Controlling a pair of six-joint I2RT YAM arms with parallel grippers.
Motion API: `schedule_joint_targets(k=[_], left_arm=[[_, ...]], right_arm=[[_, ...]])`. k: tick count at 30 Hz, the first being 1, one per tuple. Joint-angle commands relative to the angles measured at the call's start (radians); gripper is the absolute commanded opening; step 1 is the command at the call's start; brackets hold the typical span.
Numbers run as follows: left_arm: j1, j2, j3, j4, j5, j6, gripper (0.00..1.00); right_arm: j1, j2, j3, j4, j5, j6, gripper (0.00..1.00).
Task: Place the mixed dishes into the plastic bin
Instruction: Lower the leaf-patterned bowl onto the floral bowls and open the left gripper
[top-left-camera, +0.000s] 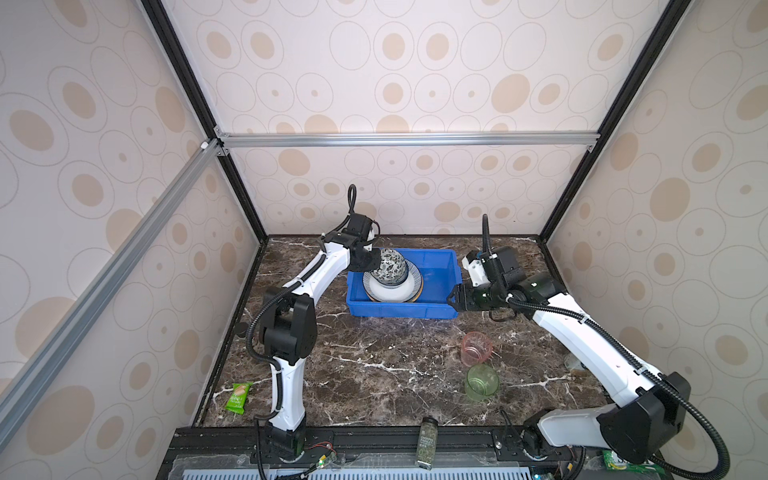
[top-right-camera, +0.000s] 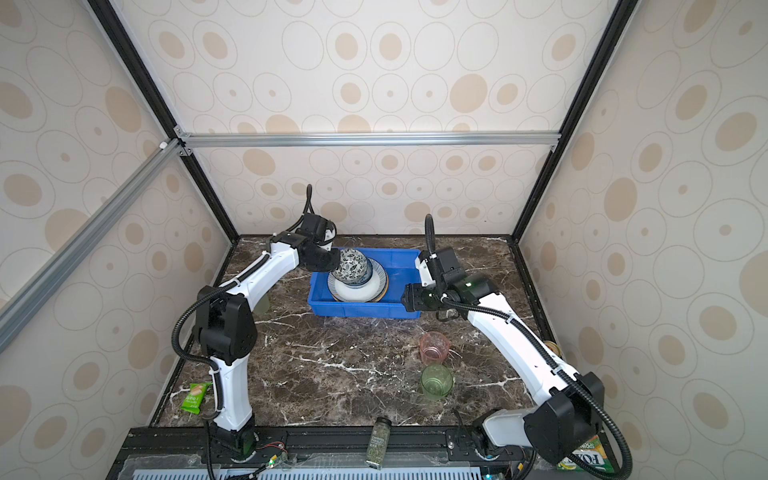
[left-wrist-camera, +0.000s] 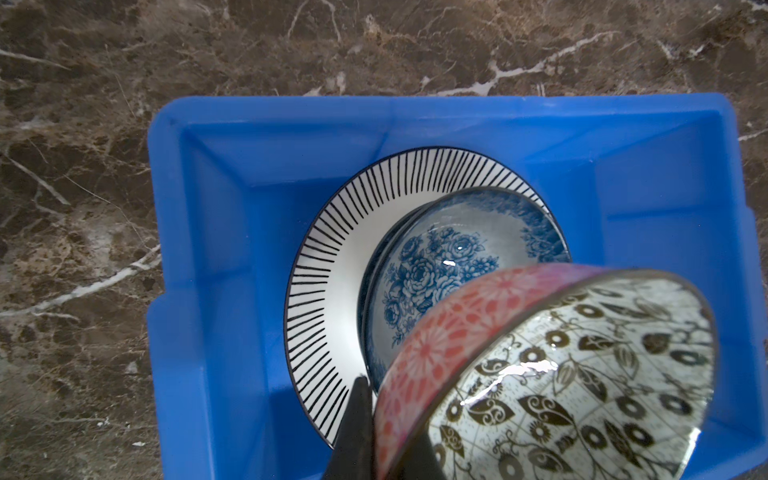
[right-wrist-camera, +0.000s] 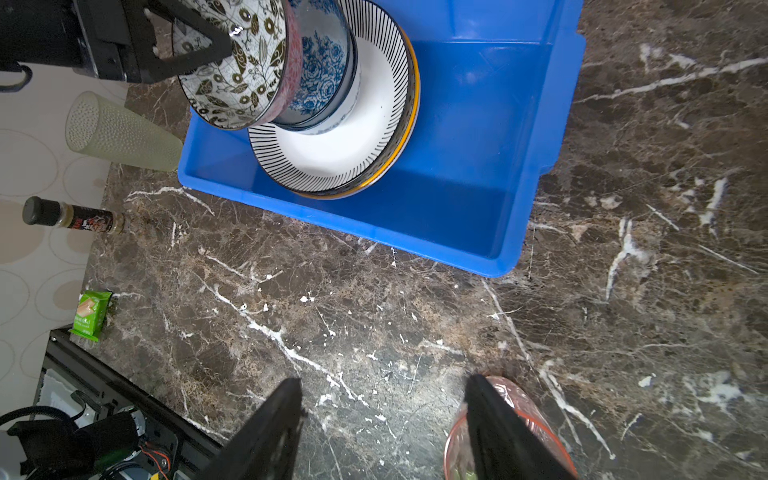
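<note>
while the left gripper (top-left-camera: 369, 262) is clenched on the rim of the leaf bowl (top-left-camera: 388, 265), one finger (left-wrist-camera: 353, 428) outside the wall and the other inside, the bowl hangs tipped on its side above the plastic bin (top-left-camera: 403, 311). its black-and-white leaf lining faces back toward the left arm, and its outer wall shows a pink-red flower print in the left wrist view. just under it sits the floral bowl (left-wrist-camera: 436, 266), upright on the striped plate (left-wrist-camera: 328, 291); whether the two bowls touch i cannot tell. the striped plate tops a small stack, with a yellow-edged plate (right-wrist-camera: 412, 104) showing beneath it, and the stack lies in the left half of the bin. the bin stands toward the back of the marble table (top-left-camera: 374, 374).

the right gripper (top-left-camera: 454, 300) is released, its jaws wide with nothing between them; in both top views it hovers just beside the bin's near right corner, over the table. the pink cup (top-left-camera: 476, 347) stands upright on the table in front of the bin on the right side, and the green cup (top-left-camera: 482, 382) stands just beside it, nearer the front edge. the spice jar (top-left-camera: 428, 446) is at the table's front edge, and the snack packet (top-left-camera: 239, 397) lies at the front left corner, well apart from the bin.
</note>
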Motion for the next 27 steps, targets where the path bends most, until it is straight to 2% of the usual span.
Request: schedule_joint_targets(k=[1, 16, 19, 24, 27], left_arm=[[-0.011, 0.017, 0.071, -0.002, -0.010, 0.026, 0.00], [-0.014, 0.097, 0.138, -0.047, -0.034, 0.038, 0.00], [-0.018, 0.103, 0.140, -0.056, -0.026, 0.046, 0.08], [-0.026, 0.108, 0.145, -0.070, -0.046, 0.050, 0.09], [-0.031, 0.114, 0.154, -0.083, -0.048, 0.053, 0.13]], right_arm=[[-0.006, 0.022, 0.038, -0.032, 0.013, -0.022, 0.65], [-0.006, 0.041, 0.043, -0.029, 0.014, -0.025, 0.66], [-0.006, 0.040, 0.041, -0.030, 0.014, -0.025, 0.65], [-0.006, 0.041, 0.035, -0.032, 0.015, -0.028, 0.65], [-0.006, 0.036, 0.032, -0.032, 0.013, -0.030, 0.65]])
